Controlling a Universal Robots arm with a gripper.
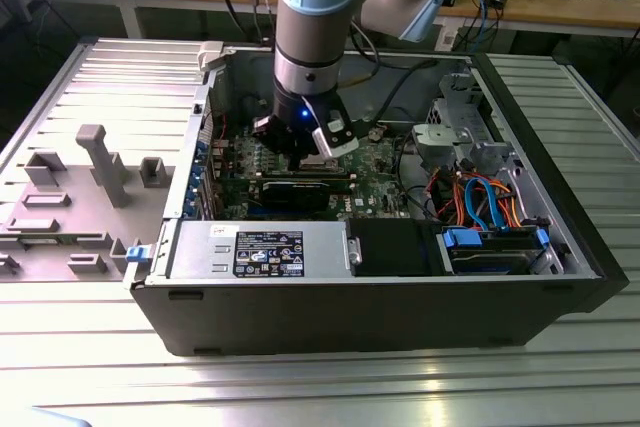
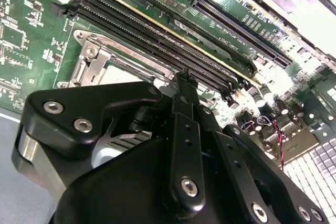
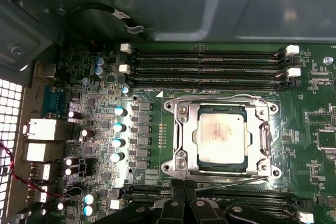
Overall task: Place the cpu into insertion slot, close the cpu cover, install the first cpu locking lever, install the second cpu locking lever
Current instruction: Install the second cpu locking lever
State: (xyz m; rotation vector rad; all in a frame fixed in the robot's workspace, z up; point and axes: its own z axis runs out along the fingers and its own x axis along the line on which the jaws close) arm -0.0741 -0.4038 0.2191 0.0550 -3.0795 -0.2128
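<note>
In the first wrist view, the cpu [image 3: 221,135] sits in the insertion slot [image 3: 261,157], the cpu cover [image 3: 185,139] down around it on the green motherboard [image 3: 152,135]. My gripper [image 3: 184,192] hangs just above the near rim, fingers [image 2: 185,129] pressed together, holding nothing.

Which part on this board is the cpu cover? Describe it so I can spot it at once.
Start from the green motherboard inside the open computer case. In the first wrist view, look between the two banks of long black memory slots. The cpu cover is the square silver metal frame lying flat there, and through its large window you see the cpu with its grey metal top.
</note>
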